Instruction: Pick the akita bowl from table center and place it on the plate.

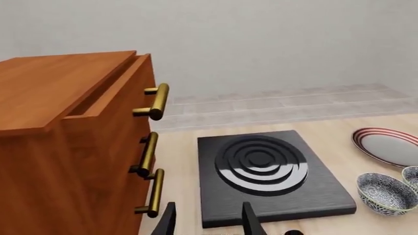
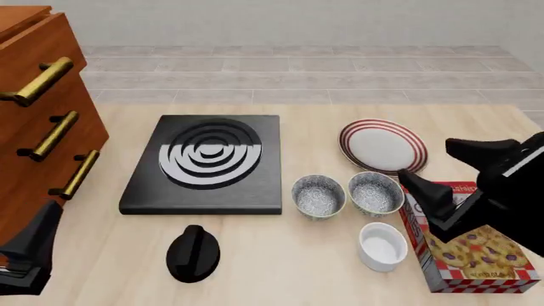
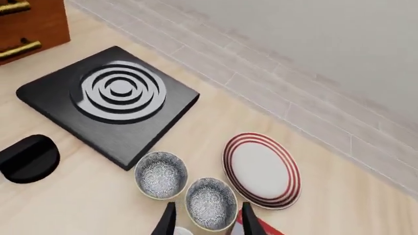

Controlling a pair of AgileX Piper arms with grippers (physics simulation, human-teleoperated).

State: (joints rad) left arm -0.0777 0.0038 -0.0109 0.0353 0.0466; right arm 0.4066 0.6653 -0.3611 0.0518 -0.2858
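Approach step: right gripper (image 3: 203, 218) hung open above the 2 bowls, nothing held; left gripper (image 1: 207, 219) open & idle; next needed descent onto akita bowl (image 2: 319, 196), then plate (image 2: 383, 146).

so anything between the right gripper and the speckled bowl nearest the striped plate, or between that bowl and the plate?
Nothing visible. The right gripper hangs open over the small dark speckled bowl, with no object between them. The round white plate with red-brown rim stripes lies just beyond it across bare tabletop. The twin speckled bowl sits on the opposite side.
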